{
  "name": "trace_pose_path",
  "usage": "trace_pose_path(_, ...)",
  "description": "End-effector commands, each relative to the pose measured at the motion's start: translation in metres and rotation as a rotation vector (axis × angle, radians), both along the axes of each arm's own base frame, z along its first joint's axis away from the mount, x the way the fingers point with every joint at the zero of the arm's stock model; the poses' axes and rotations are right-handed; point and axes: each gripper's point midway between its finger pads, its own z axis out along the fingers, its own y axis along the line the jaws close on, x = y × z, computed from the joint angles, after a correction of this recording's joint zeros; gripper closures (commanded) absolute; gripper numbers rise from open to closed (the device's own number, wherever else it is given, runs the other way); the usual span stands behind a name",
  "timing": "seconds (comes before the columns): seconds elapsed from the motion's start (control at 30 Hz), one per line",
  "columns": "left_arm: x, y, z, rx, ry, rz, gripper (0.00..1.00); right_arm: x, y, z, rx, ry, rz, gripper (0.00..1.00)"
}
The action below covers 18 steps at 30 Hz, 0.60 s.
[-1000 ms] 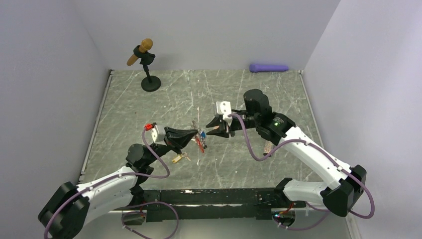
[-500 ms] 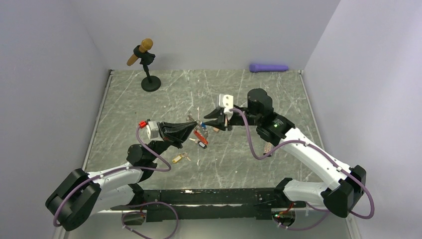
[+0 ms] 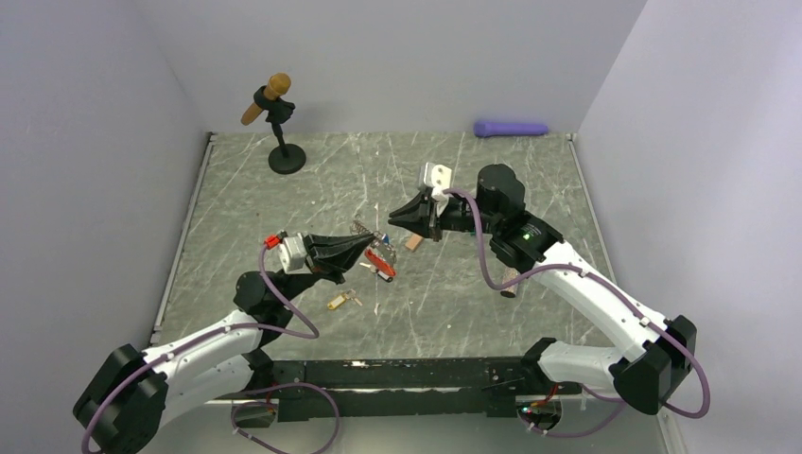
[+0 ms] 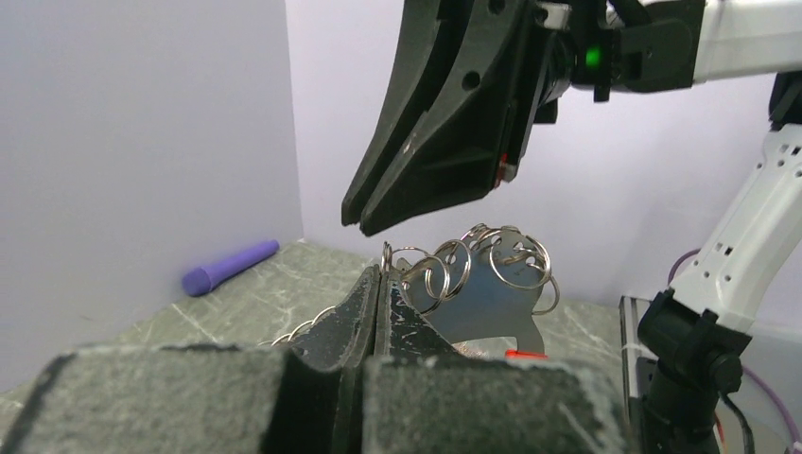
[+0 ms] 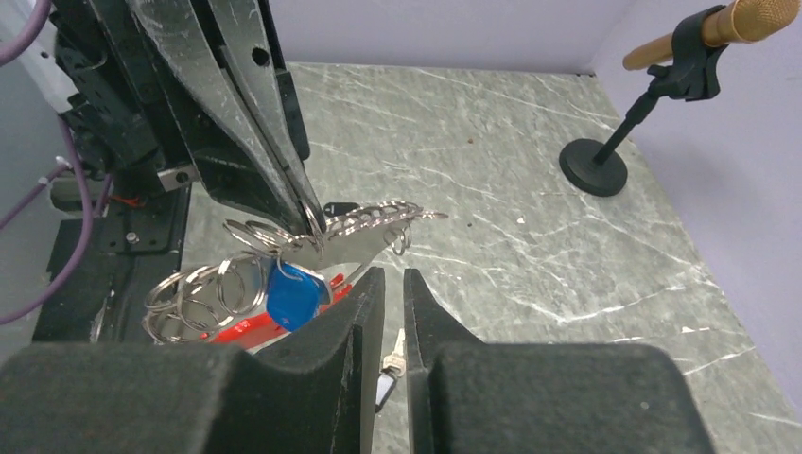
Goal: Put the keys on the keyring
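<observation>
My left gripper (image 3: 369, 244) is shut on one silver ring of the keyring (image 4: 492, 257), a bunch of split rings with a flat metal piece. In the right wrist view the keyring's red clip (image 5: 241, 329) and a blue-tagged key (image 5: 293, 293) hang under it. My right gripper (image 3: 395, 216) hovers just beyond and above the bunch. Its jaws stand a narrow slit apart, nothing between them (image 5: 388, 276). Through the slit a black-tagged key (image 5: 390, 369) lies on the table. A yellow-tagged key (image 3: 342, 301) lies nearer the left arm.
A small tan block (image 3: 413, 242) lies on the table right of the keyring. A microphone on a black stand (image 3: 274, 118) is at the back left, a purple cylinder (image 3: 511, 128) at the back wall. Walls close in on both sides.
My right gripper has drawn back and up from the keyring toward the far side. My left gripper rose slightly with the keyring and stays shut on it.
</observation>
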Motion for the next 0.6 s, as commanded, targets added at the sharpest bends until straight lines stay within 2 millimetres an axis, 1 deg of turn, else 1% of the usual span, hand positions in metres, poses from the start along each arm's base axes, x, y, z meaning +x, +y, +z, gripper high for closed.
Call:
trace_pose_path(0.0, -0.003, -0.002, 0.009, 0.046, -0.071, 0.01, 1.0, -0.014, -0.001, 0.023, 0.069, 0.005, 0.044, 0.83)
trace_pose_path(0.07, -0.003, -0.002, 0.009, 0.059, -0.076, 0.008, 1.0, -0.017, 0.001, 0.028, 0.091, 0.005, 0.071, 0.85)
trace_pose_path(0.13, -0.003, -0.003, 0.008, 0.065, -0.077, 0.01, 1.0, -0.026, 0.004, 0.029, 0.099, 0.023, 0.121, 0.88)
trace_pose_path(0.2, -0.002, -0.003, 0.006, 0.075, -0.074, 0.014, 1.0, -0.032, 0.006, 0.026, 0.097, 0.059, 0.152, 0.9)
trace_pose_path(0.27, -0.002, -0.003, 0.005, 0.083, -0.077, 0.017, 1.0, -0.034, 0.007, 0.022, 0.088, 0.076, 0.156, 0.92)
trace_pose_path(0.37, -0.001, -0.003, 0.005, 0.089, -0.079, 0.022, 1.0, -0.029, 0.009, 0.013, 0.065, 0.096, 0.124, 0.93)
trace_pose_path(0.43, -0.002, -0.003, 0.005, 0.091, -0.081, 0.022, 1.0, -0.026, 0.009, 0.011, 0.061, 0.096, 0.106, 0.92)
trace_pose_path(0.57, -0.003, -0.004, 0.007, 0.088, -0.088, 0.012, 1.0, -0.025, 0.009, 0.001, 0.034, 0.119, 0.098, 0.93)
